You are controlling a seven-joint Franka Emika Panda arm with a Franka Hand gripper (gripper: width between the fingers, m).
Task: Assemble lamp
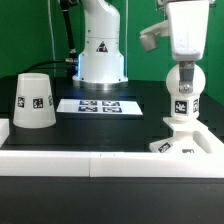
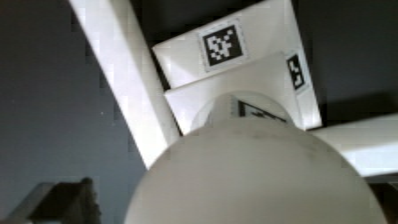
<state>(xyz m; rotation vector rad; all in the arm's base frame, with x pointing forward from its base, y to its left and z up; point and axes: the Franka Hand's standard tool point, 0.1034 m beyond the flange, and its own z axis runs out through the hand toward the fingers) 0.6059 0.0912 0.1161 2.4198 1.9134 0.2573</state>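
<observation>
The round white bulb (image 1: 181,97) stands upright at the exterior view's right, its tag facing the camera and its stem down on the small flat base block (image 1: 178,143). My gripper (image 1: 183,68) comes down from above and is open at the top of the bulb. In the wrist view the bulb (image 2: 249,170) fills the foreground and hides the near part of the base (image 2: 228,55), whose tags show beyond it. The tapered shade (image 1: 34,101) stands apart on the black table at the exterior view's left.
The marker board (image 1: 97,105) lies in the middle of the table in front of the robot's pedestal (image 1: 101,55). A raised white wall (image 1: 90,163) runs along the near edge, and the base sits against it; it also shows in the wrist view (image 2: 121,80).
</observation>
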